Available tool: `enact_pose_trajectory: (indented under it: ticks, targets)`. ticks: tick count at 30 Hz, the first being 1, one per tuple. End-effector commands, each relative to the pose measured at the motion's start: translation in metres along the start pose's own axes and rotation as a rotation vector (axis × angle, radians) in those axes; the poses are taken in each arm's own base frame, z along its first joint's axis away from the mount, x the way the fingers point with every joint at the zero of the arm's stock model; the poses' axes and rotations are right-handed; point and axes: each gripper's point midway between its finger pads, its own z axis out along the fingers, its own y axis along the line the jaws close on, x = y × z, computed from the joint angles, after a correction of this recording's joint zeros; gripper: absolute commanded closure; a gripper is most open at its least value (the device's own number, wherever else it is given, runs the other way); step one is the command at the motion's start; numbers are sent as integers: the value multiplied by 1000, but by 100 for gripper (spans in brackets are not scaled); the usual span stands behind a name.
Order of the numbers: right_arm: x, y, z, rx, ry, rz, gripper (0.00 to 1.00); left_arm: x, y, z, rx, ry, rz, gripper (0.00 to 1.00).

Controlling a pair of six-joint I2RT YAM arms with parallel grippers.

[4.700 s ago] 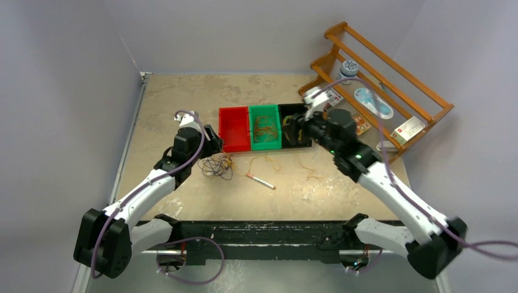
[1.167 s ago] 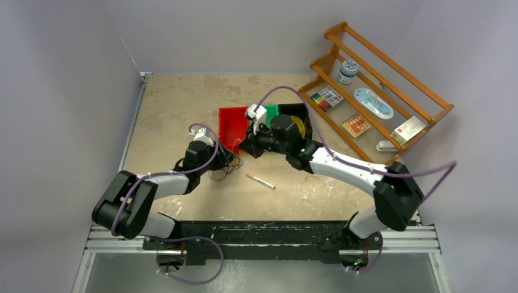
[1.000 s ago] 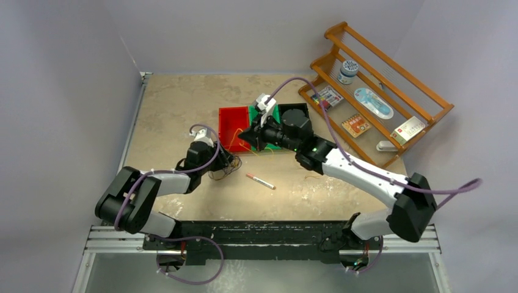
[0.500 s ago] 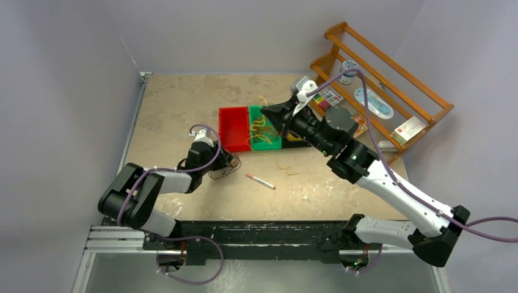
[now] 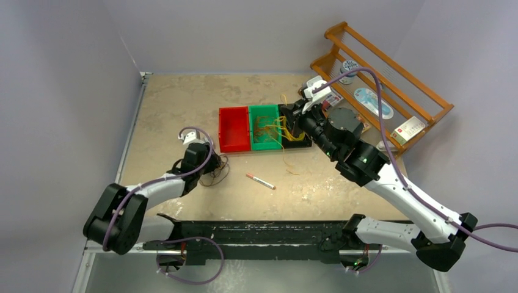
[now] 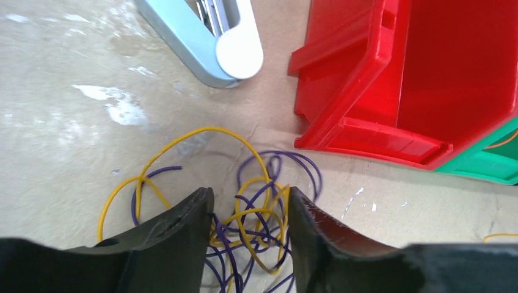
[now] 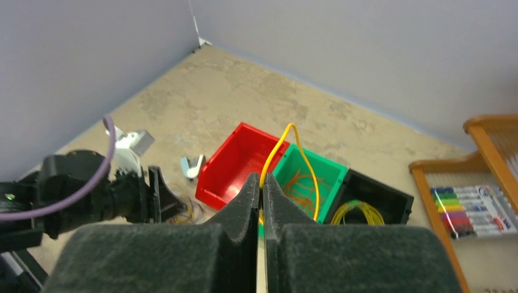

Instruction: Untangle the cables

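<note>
Right jaws retreated; wrist shows pinched cable (image 7: 289, 127).

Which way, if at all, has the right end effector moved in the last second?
Yes. Seen from above, the right end effector went rightward, from the red bin to over the black bin.

The mottled beige table (image 5: 171, 104) carries a red bin (image 5: 234, 129), green bin (image 5: 266, 147) and black bin (image 5: 296, 145) side by side, a cable tangle (image 5: 215, 171), a pen (image 5: 261, 181) and a wooden rack (image 5: 391, 61).
</note>
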Motion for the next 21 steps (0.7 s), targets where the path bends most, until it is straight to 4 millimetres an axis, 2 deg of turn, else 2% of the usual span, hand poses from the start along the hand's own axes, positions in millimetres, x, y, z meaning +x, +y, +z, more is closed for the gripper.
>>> enact_pose_trajectory:
  ticks: [1, 6, 8, 10, 14, 21]
  targets:
    - [15, -4, -16, 24, 79, 73, 100, -35, -1, -18, -61, -86, 13, 49]
    - [10, -4, -41, 11, 93, 137, 100, -68, -9, -36, -81, -164, 35, 39]
    - [15, 5, -53, -48, 139, 159, 100, -80, -13, -42, -86, -190, 40, 36]
    - [15, 2, -60, -33, 164, 159, 100, -92, -17, -47, -93, -216, 41, 33]
    - [13, -2, -75, -24, 190, 164, 100, -105, -22, -51, -96, -251, 38, 31]
    - [-5, -2, -111, -70, 132, 229, 100, -116, -33, -42, -88, -260, 55, 30]
